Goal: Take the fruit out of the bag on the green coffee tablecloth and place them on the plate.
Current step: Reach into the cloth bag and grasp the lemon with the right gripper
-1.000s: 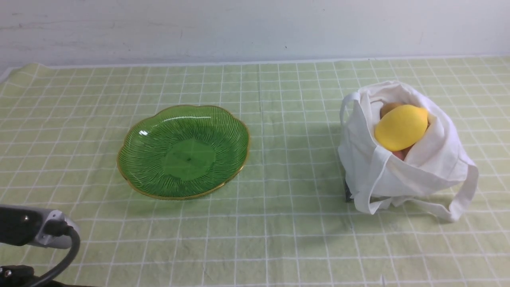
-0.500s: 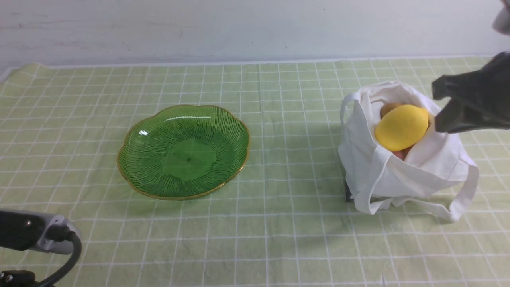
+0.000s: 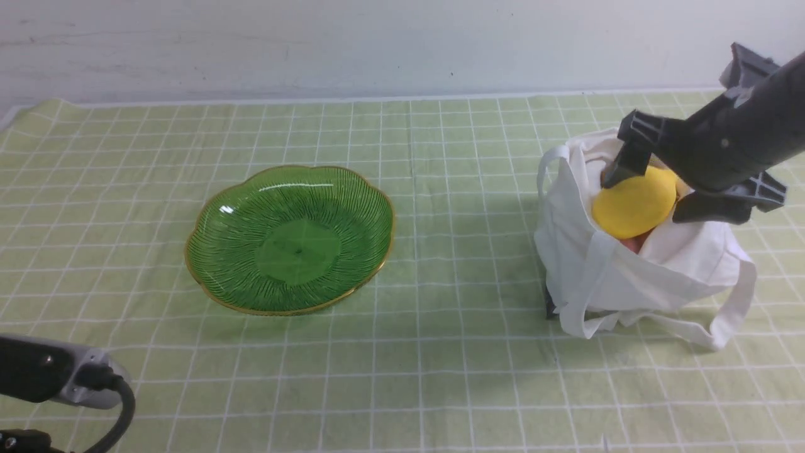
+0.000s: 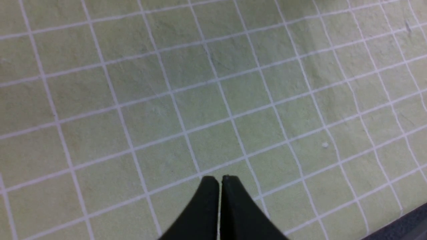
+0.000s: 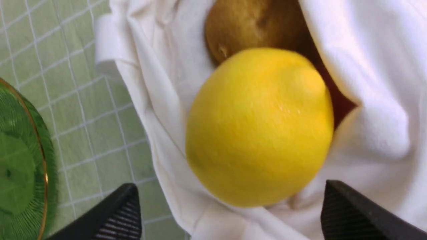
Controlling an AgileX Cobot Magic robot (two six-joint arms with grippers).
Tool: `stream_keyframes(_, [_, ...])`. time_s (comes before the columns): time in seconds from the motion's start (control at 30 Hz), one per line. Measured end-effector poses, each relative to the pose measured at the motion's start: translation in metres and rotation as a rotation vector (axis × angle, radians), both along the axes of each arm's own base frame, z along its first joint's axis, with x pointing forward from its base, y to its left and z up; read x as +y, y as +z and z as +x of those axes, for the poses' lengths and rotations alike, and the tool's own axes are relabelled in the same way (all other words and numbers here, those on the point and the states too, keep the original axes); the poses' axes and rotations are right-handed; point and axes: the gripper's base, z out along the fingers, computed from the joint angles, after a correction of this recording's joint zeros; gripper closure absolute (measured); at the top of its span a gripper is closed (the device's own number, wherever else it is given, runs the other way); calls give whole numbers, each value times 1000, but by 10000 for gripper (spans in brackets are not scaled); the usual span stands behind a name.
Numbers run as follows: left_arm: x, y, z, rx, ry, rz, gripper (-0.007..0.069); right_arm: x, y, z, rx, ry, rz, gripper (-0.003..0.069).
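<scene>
The white bag (image 3: 629,277) stands on the green checked tablecloth (image 3: 440,352) at the right, its mouth open. A large yellow lemon (image 3: 632,201) lies on top inside it, with a bit of pink-red fruit (image 3: 631,243) under it. My right gripper (image 3: 641,201) is open, one finger on each side of the lemon, just above the bag. In the right wrist view the lemon (image 5: 260,126) lies between the open fingers of that gripper (image 5: 230,188), with a brownish fruit (image 5: 250,26) behind it. The green plate (image 3: 289,239) is empty at centre left. My left gripper (image 4: 218,181) is shut and empty above bare cloth.
My left arm (image 3: 56,374) sits low at the near left corner. The bag's strap handles (image 3: 732,308) hang loose on its near right side. The plate's rim (image 5: 41,160) shows beside the bag in the right wrist view. A white wall stands behind the table.
My right arm has come in from the right and down, so its open fingers now straddle the lemon in the bag. The left arm has barely moved.
</scene>
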Motion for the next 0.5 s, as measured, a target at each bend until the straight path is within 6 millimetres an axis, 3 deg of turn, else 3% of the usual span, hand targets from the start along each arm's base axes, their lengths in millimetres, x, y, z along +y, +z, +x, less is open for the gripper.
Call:
stream_keyframes(0.3, [1, 0, 0, -1, -1, 12, 632, 1, -28, 15, 57, -31, -2, -29])
stream_keyframes(0.5, [2, -1, 0, -1, -2, 30, 632, 0, -31, 22, 12, -59, 2, -23])
